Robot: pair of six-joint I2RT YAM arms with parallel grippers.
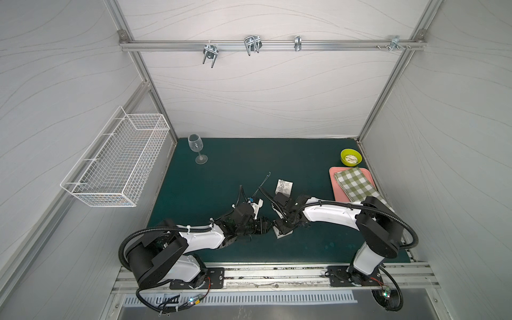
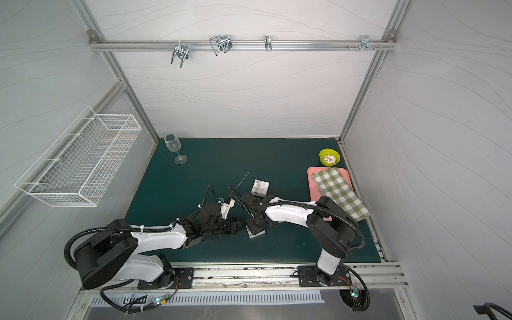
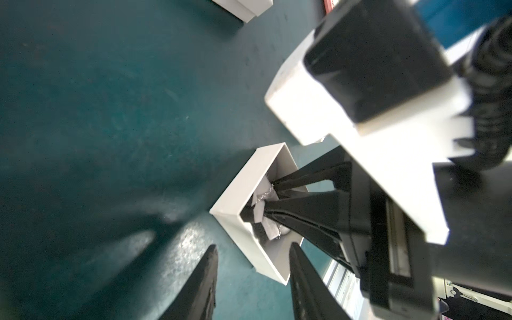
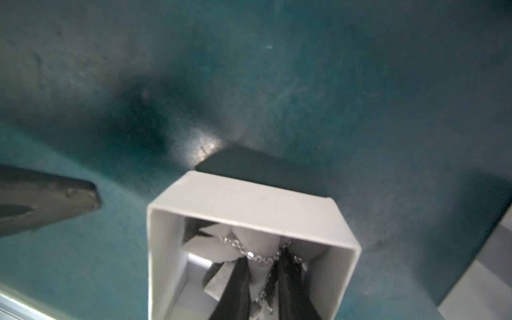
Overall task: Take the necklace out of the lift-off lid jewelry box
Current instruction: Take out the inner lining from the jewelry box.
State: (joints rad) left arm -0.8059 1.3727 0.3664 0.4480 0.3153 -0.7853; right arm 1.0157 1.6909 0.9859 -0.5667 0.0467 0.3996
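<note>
Fingers (image 4: 238,288) of the right gripper (image 4: 263,260): nearly closed, down inside the box (image 4: 249,199), pinching the necklace (image 4: 250,253), so far as we can tell through blur. Left gripper (image 3: 253,246): half open, empty, a box corner between its jaws. Lid (image 1: 284,186): off, lying apart on the mat (image 1: 221,171).

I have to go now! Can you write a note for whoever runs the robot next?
Left hand: open, by a corner of the box.
Right hand: inside the box, fingers either side of the necklace; grip unclear.
Lid: off, on the mat behind the box.
Done: lid removed.
To do: grip the necklace, lift it out.
</note>
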